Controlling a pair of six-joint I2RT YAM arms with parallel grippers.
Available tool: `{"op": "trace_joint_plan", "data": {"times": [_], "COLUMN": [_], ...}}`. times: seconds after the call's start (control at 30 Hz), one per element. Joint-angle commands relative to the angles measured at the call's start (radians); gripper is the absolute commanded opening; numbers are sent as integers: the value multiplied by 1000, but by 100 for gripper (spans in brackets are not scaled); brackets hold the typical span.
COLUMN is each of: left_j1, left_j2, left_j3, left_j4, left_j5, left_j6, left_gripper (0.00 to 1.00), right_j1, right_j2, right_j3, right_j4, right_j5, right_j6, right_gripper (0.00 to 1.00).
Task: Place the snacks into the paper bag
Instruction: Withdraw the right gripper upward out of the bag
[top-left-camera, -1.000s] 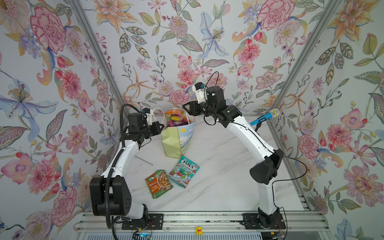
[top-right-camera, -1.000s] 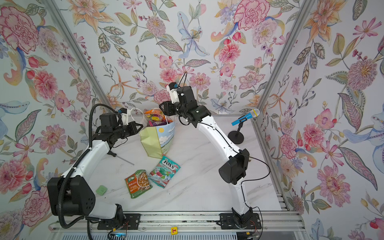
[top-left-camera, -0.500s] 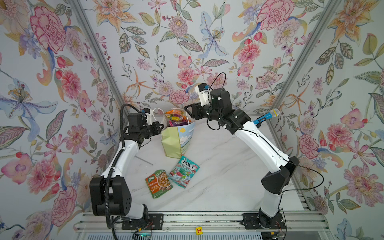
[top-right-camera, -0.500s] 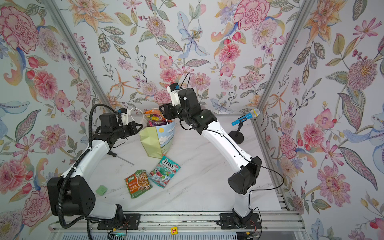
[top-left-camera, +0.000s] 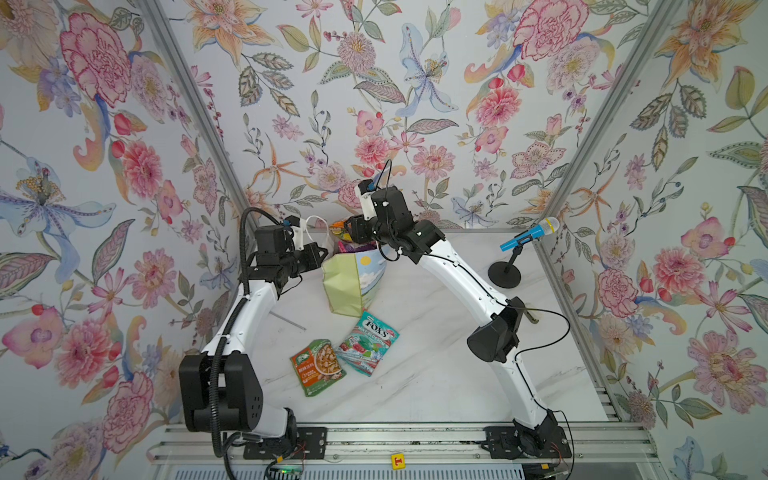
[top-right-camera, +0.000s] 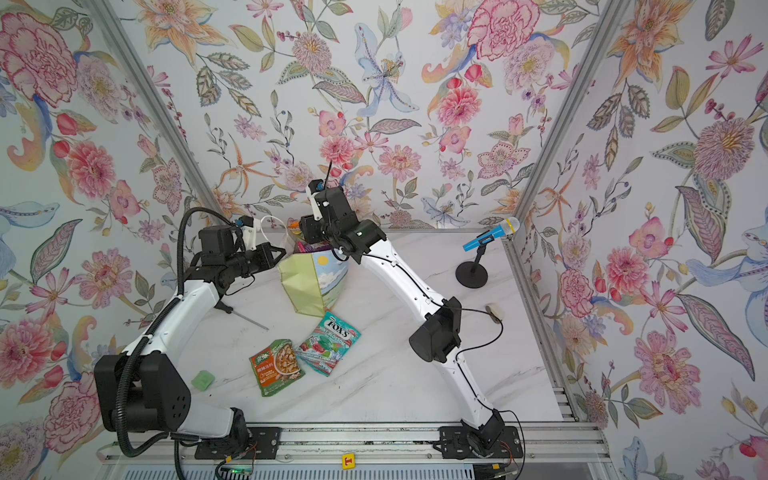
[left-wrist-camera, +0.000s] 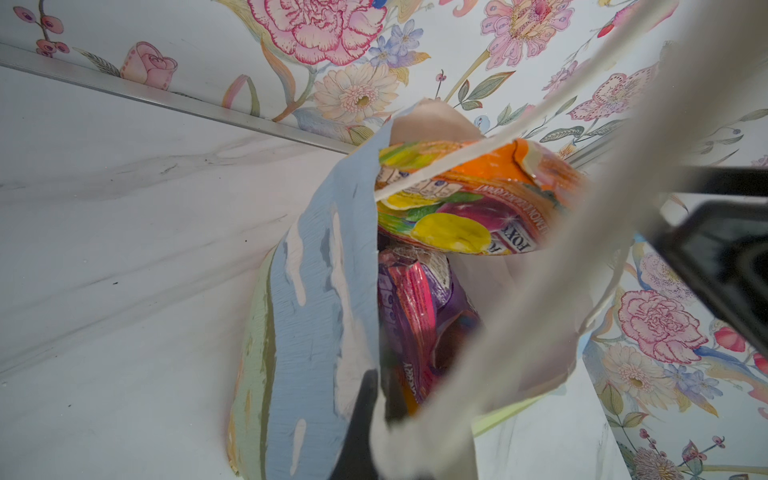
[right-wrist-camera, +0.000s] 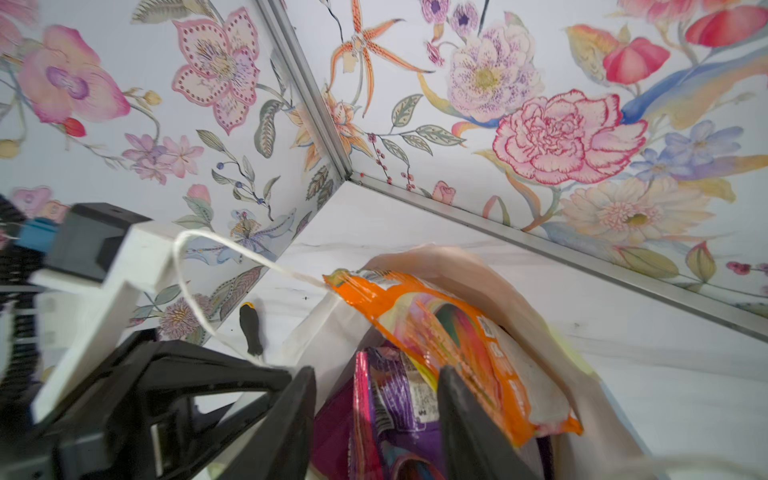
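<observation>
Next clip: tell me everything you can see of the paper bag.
The paper bag stands upright at the back of the marble table, its paper creased. It has a pale green side, a painted front with sky and sun, and a white inside. Its mouth is open, and an orange packet and a purple packet stick up inside. The left pincer appears shut on a white rope handle. The right pincer hangs open over the mouth.

- The right gripper (right-wrist-camera: 376, 376) is seen with its black fingers spread apart, right over the paper bag (right-wrist-camera: 478, 266) mouth.
- An orange packet (right-wrist-camera: 457, 328) is stuck out of the top at a tilt, just beside one finger.
- A purple packet (right-wrist-camera: 399, 399) is tucked lower down, framed between the fingers.
- The white rope handle (right-wrist-camera: 208, 257) is looped over toward the left gripper (right-wrist-camera: 266, 374), which is pinched closed.
- A black-handled screwdriver (right-wrist-camera: 250, 328) is laid on the marble table (right-wrist-camera: 415, 216).
</observation>
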Motion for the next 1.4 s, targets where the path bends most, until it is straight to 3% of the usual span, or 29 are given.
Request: {"op": "trace_joint_plan", "data": {"times": [0.0, 0.27, 0.73, 1.1, 1.23, 1.37], "left_j1": [11, 11, 12, 19, 23, 28], "left_j2": [-26, -29, -31, -32, -34, -32], "left_j3": [-15, -14, -26, -17, -16, -12], "left_j4": [0, -1, 7, 3, 4, -1], "left_j5": [24, 27, 27, 29, 27, 26], "left_j6": [7, 7, 5, 10, 11, 14], "left_gripper": [0, 0, 0, 0, 0, 0], "right_j1": [-17, -50, -53, -7, 5, 4], "right_j2": [28, 78, 93, -86, -234, -447], "right_j3": [32, -3, -96, -57, -209, -550], "right_j4": [69, 70, 21, 21, 36, 169], "right_j5": [39, 41, 12, -13, -38, -91], "right_j6": [30, 131, 182, 64, 21, 29], "right_gripper": [50, 49, 49, 49, 49, 50]}}
